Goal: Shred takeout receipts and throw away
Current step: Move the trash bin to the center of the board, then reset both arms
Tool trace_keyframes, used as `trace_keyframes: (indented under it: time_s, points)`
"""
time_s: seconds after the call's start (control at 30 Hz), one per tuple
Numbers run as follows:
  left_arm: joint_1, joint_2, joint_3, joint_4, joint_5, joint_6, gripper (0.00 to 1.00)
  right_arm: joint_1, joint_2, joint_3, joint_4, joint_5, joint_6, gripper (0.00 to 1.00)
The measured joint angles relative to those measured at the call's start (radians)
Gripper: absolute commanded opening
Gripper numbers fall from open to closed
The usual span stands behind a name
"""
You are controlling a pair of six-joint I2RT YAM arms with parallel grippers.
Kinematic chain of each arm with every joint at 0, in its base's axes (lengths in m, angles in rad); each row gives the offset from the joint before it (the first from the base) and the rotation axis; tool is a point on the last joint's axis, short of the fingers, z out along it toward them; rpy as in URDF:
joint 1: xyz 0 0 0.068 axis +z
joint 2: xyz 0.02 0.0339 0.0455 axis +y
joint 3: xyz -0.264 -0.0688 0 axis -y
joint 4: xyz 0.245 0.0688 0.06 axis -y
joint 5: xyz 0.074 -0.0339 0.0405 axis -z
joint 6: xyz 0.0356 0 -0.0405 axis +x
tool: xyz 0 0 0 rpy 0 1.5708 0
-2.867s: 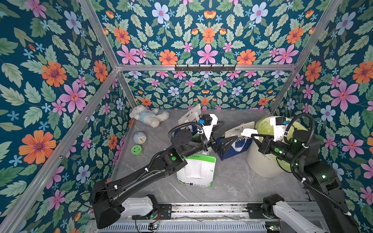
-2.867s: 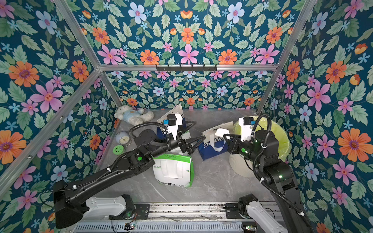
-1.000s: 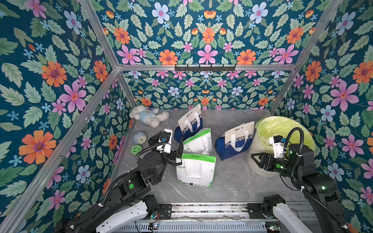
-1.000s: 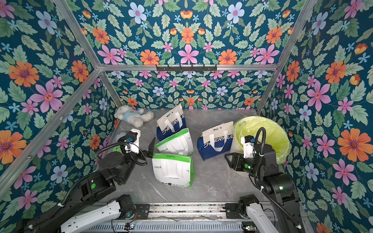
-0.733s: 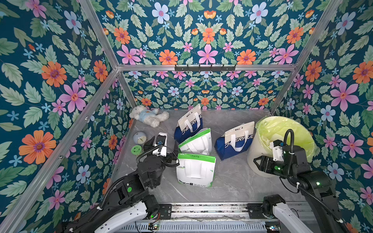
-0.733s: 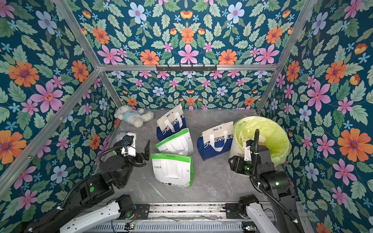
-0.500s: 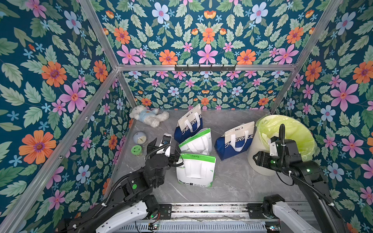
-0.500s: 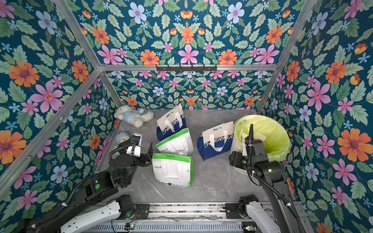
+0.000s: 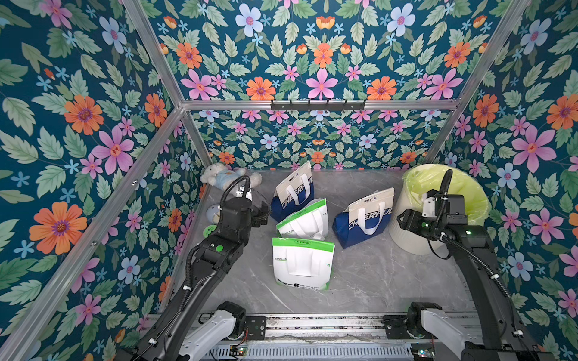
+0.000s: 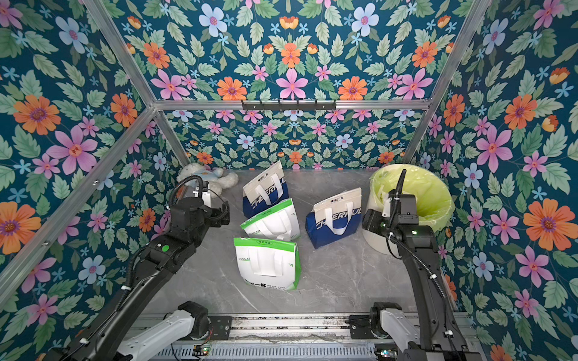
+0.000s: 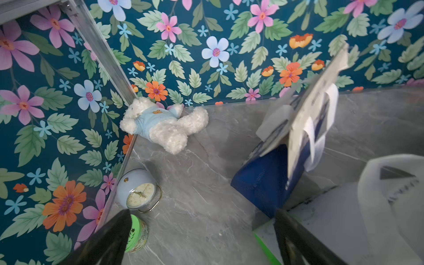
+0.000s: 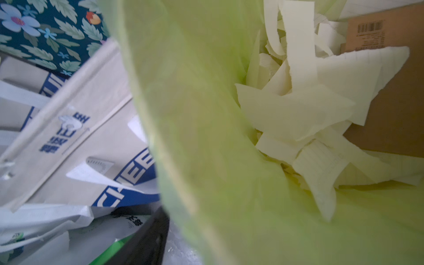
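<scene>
In both top views the surface [image 9: 359, 281] carries four bags [image 9: 301, 265] and no loose sheet; whether any sheet hides inside a bag cannot be told. The left end effector [image 9: 262, 213] hovers just beside the far blue bag. The right end effector [image 10: 368, 220] hangs at the edge of the bin [image 9: 406, 243], on the side towards the bags. The left wrist view shows the left end effector's fingers [image 11: 103, 243] spread wide, released, with nothing between them. The right wrist view looks past the green liner [image 12: 195, 126] into the bin, where the receipts [image 12: 298, 103] lie heaped as torn strips against a cardboard piece [image 12: 401, 96]. Only one of the right end effector's fingers is visible there, but it is part open. Shredding and binning look done, or nearly so.
</scene>
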Motion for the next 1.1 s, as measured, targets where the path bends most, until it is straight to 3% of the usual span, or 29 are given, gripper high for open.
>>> trace_keyframes:
  time_s: [0.27, 0.37, 0.53, 0.67, 0.83, 1.1]
  points:
    - [0.273, -0.017, -0.14, 0.162, 0.086, -0.132, 0.99, -0.014, -0.05, -0.014, 0.069, -0.188, 0.0, 0.76]
    - [0.312, -0.026, -0.224, 0.252, 0.083, -0.18, 0.99, -0.006, -0.129, -0.08, 0.08, -0.247, 0.006, 0.76]
    - [0.326, -0.031, -0.361, 0.409, -0.04, -0.237, 0.99, 0.069, -0.269, -0.228, 0.108, -0.257, 0.04, 0.76]
    - [0.329, -0.056, -0.495, 0.559, -0.058, -0.239, 0.99, 0.159, -0.382, -0.414, 0.216, -0.119, 0.064, 0.77]
    - [0.329, -0.057, -0.579, 0.688, -0.058, -0.24, 0.99, 0.169, -0.515, -0.684, 0.479, 0.148, 0.043, 0.8]
    - [0.329, 0.04, -0.713, 0.869, -0.05, -0.248, 0.99, 0.172, -0.279, -0.873, 0.938, 0.39, -0.117, 0.83]
